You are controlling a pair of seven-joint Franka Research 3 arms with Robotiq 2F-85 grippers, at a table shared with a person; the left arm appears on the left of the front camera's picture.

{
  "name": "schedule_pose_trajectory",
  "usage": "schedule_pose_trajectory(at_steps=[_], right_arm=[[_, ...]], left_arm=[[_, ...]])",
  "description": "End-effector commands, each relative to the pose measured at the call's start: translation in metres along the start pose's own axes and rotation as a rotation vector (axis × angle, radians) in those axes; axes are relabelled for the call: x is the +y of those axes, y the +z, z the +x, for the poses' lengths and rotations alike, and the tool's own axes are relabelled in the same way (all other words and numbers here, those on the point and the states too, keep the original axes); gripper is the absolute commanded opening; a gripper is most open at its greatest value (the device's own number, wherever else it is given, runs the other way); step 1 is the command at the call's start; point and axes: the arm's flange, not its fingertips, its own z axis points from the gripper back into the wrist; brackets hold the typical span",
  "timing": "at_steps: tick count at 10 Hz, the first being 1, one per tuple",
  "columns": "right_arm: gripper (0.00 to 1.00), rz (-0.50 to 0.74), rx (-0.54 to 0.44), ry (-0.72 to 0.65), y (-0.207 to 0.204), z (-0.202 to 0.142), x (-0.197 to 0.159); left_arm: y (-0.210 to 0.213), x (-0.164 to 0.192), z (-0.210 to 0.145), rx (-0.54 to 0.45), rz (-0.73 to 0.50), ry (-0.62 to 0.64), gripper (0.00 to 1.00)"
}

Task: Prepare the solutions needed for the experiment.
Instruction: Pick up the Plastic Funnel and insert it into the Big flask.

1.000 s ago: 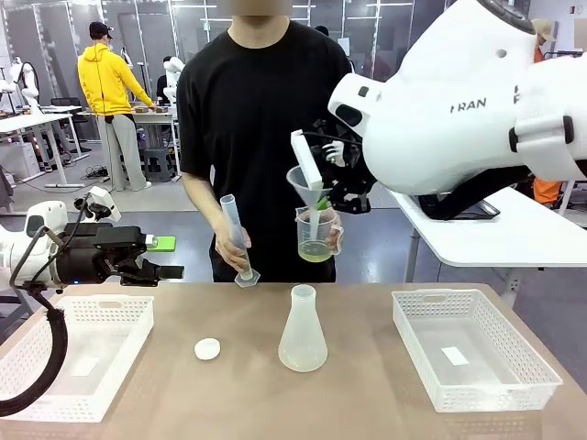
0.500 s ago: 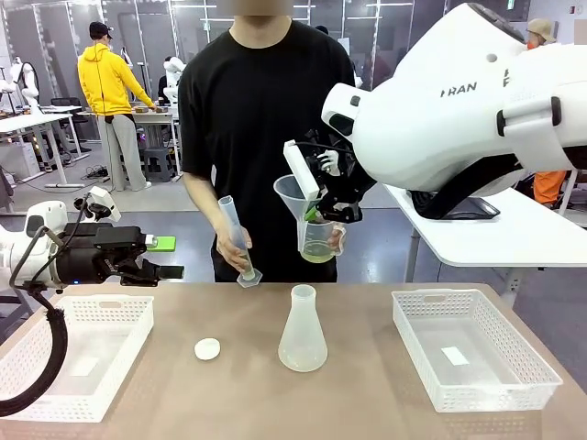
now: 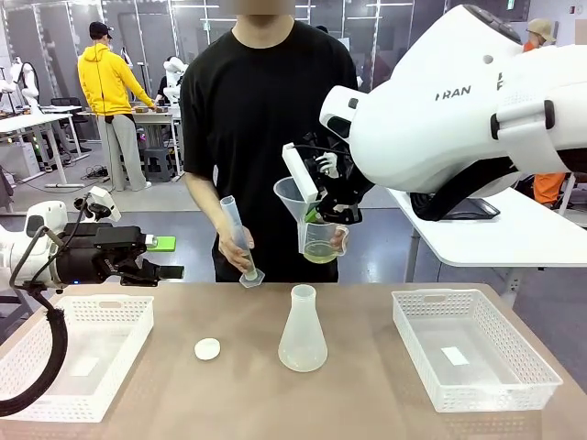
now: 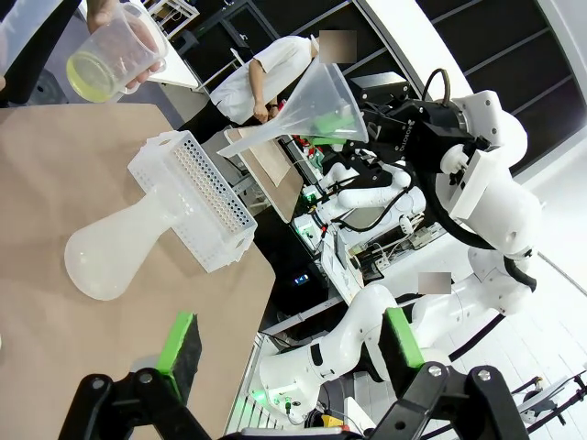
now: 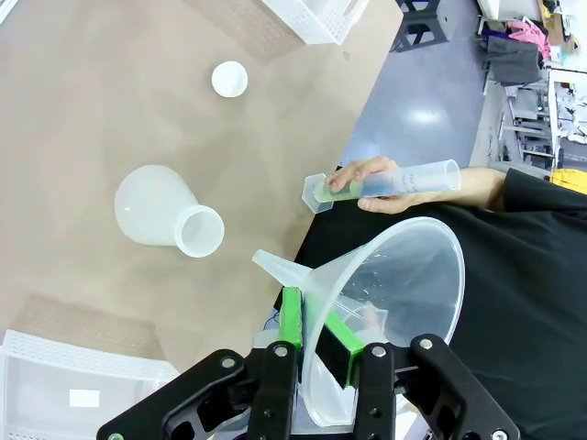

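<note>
Far left: left end effector (image 3: 174,258) with fingers wide apart, gripping nothing, above left basket (image 3: 101,302). White disc (image 3: 207,348) on worktop (image 3: 367,403). Person (image 3: 266,110) holds tilted graduated cylinder (image 3: 233,229) in one hand and beaker (image 3: 323,240) in the other. Flask (image 3: 303,335) upright mid-worktop. The right end effector (image 3: 316,213) is clamped on funnel (image 3: 295,194), over the beaker. The solutions (image 3: 320,253) are a shallow layer in the beaker bottom. Right basket (image 3: 408,321) far right.
</note>
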Motion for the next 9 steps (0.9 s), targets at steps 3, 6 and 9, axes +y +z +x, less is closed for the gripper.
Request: schedule_pose_trajectory(at_steps=[3,6,9], right_arm=[[0.07,0.055,-0.008,0.008,-0.009,-0.003,0.009],[0.07,0.056,-0.037,-0.023,-0.025,-0.010,0.019],[0.07,0.071,-0.052,-0.053,-0.045,-0.021,0.025]], left_arm=[[-0.001,-0.001,0.001,-0.012,-0.020,0.008,1.00],[-0.001,-0.001,0.001,-0.012,-0.020,0.008,1.00],[-0.001,-0.001,0.001,-0.012,-0.020,0.008,1.00]])
